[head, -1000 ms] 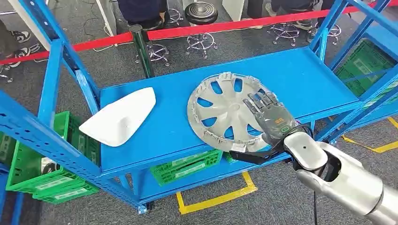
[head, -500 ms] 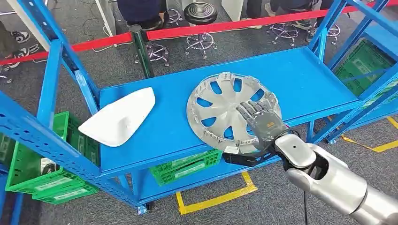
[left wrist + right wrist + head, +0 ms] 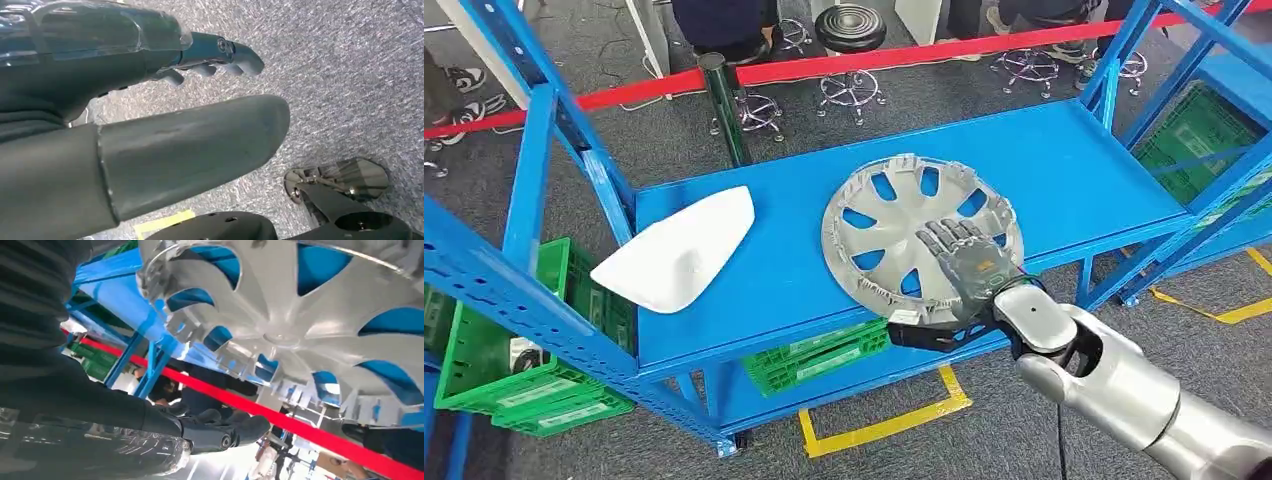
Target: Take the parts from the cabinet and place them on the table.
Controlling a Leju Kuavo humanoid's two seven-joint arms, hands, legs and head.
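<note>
Right hand held above hubcap at shelf edge, no grip closed yet

Head view: silver-grey plastic spoked hubcap [image 3: 921,236] lies flat on the blue metal shelf [image 3: 1074,165], near rim overhanging the front edge. Right hand [image 3: 967,259] hovers over its near part, fingers [image 3: 946,238] spread flat, clasping nothing. A white moulded plastic cover [image 3: 677,250] lies well apart on the same shelf. Risk: pressing on the overhang may tip or slide the cap off (smooth shelf, I judge).

Left wrist view: left hand [image 3: 150,125] hangs over grey carpet, fingers apart, empty.

Right wrist view: hubcap spokes close by. A one-sided hold would let it swing.
</note>
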